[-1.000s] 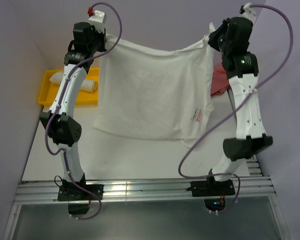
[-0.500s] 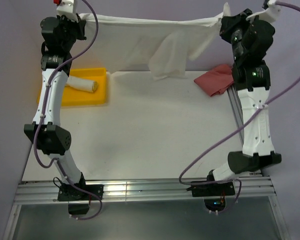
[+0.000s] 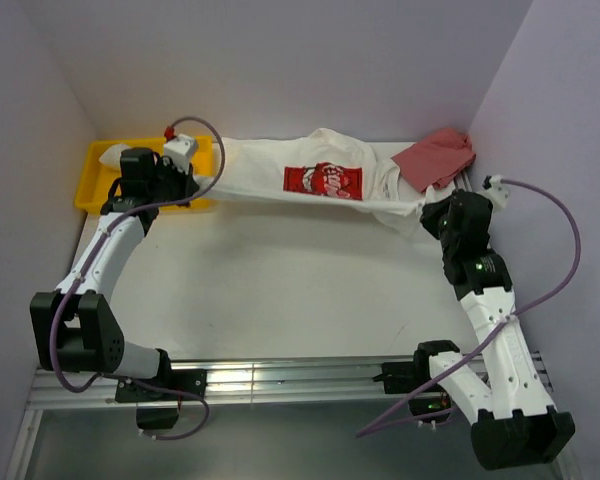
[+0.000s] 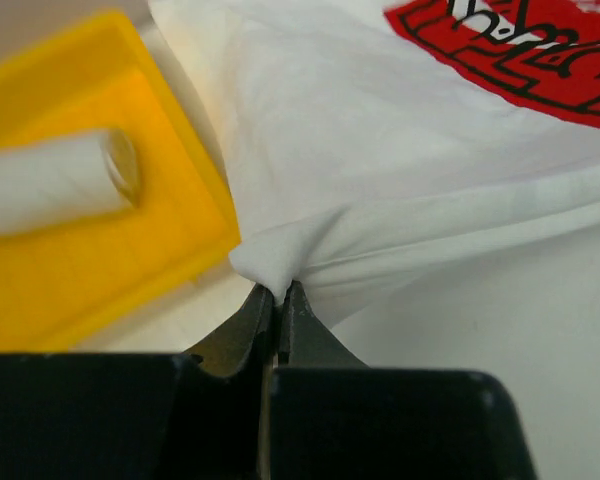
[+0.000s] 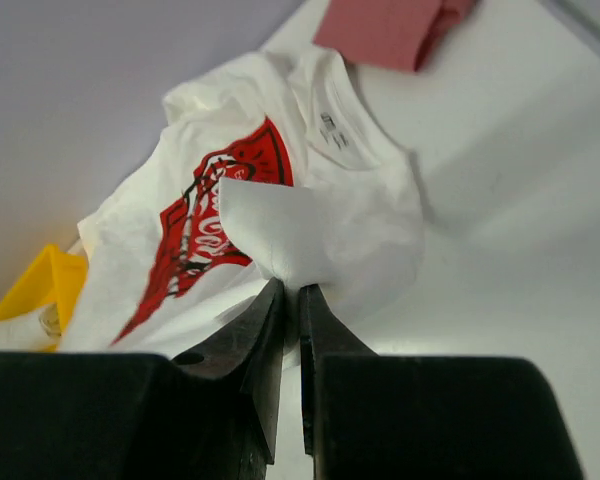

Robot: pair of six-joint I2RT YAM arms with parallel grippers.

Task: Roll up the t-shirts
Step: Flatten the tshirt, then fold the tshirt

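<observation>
Overhead, the scene: A white t-shirt [image 3: 320, 185] lies print side up along the far side of the table [image 3: 280, 290], drawn into a long band between the two arms.
Overhead, the grips: The left gripper [image 3: 212, 178] pinches the shirt's left end just beside a yellow tray [image 3: 92, 192]. The right gripper [image 3: 423, 212] pinches the right end, near a red cloth [image 3: 435, 158] in the far right corner.
Overhead, the reason: Holding opposite ends looks meant to pull the fabric flat and straight; by my reading, no rolling has begun.
Left wrist, the jaws: They are pressed together on a small peak of white fabric at the tray's corner.
Left wrist, the cloth: Taut creases fan out from the pinch towards the red print [image 4: 520, 55]. A rolled white bundle [image 4: 50, 185] rests in the tray, probably a finished shirt.
Right wrist, the jaws: They are nearly together, clamped on a folded flap that stands up above the fingertips.
Right wrist, the shirt: It is rumpled at this end, with the collar [image 5: 330, 125] and its label facing up and the print skewed. The red cloth lies beyond the collar; whether they touch, I cannot tell.
</observation>
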